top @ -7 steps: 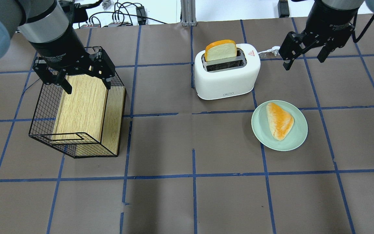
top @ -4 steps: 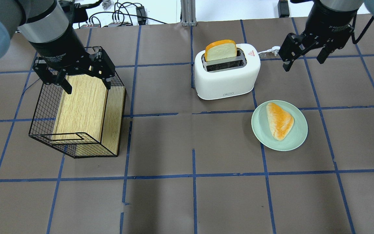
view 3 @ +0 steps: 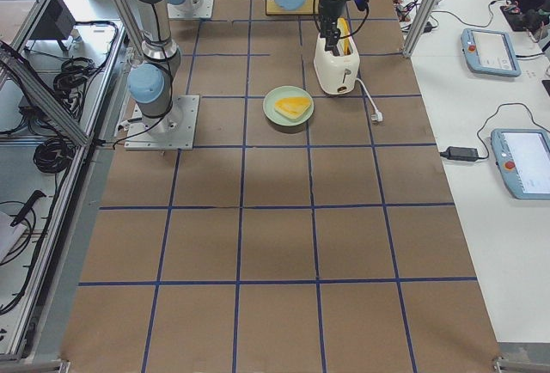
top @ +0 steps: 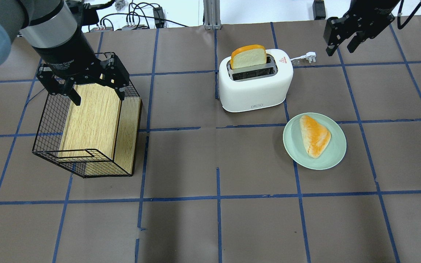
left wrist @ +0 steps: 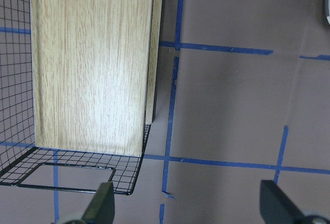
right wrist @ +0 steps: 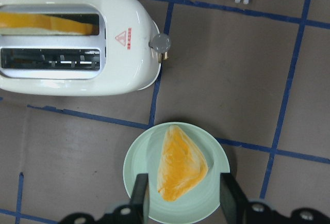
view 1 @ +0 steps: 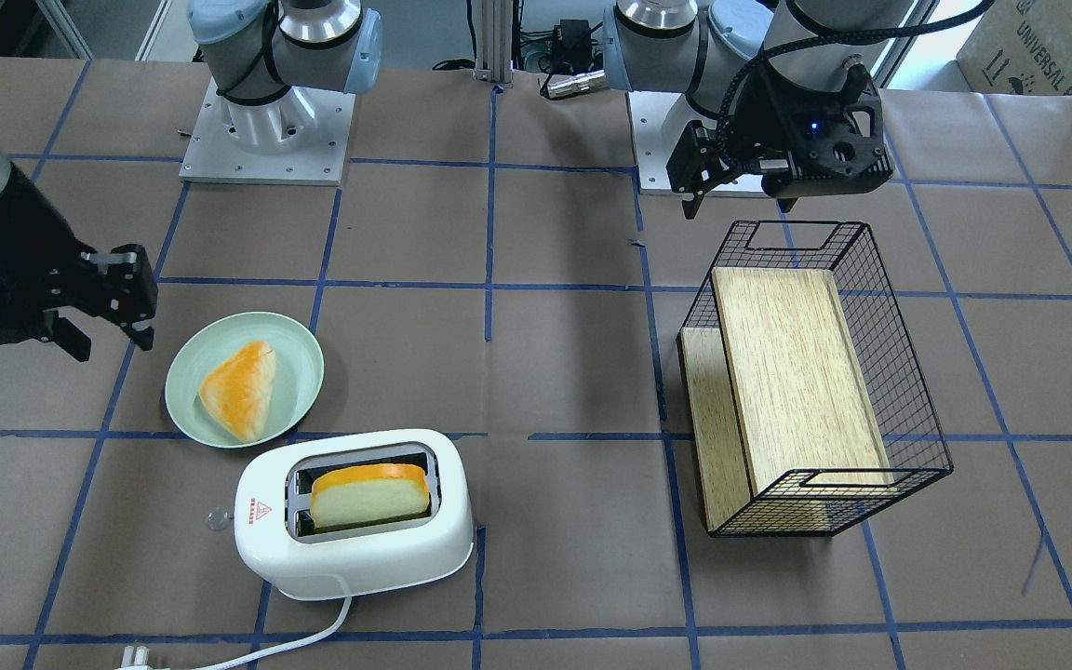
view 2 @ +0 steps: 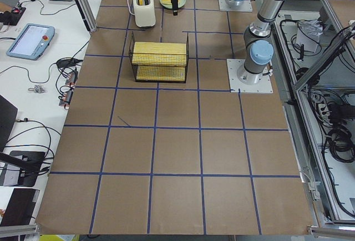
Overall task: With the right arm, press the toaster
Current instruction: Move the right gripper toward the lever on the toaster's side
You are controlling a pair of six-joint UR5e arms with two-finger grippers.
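Note:
The white toaster (top: 254, 86) stands at the table's far middle with a bread slice (top: 249, 55) upright in its far slot. It also shows in the front view (view 1: 350, 549) and the right wrist view (right wrist: 77, 43). Its clear lever knob (right wrist: 160, 43) sticks out of the end that bears the red triangle. My right gripper (top: 341, 48) is partly open and empty, raised to the right of and beyond the toaster, apart from it. In the right wrist view its fingers (right wrist: 139, 193) frame the plate below. My left gripper (top: 97, 95) is open and empty above the wire basket.
A pale green plate (top: 292, 148) with a triangular bun (top: 314, 135) lies right of and nearer than the toaster. The toaster's white cord ends in a loose plug (top: 310, 56). A black wire basket (top: 49, 120) with a wooden board (top: 93, 117) stands at the left.
My right gripper has moved up the overhead view, away from the plug and toaster, and is closing. The left arm, toaster and plate have not moved.

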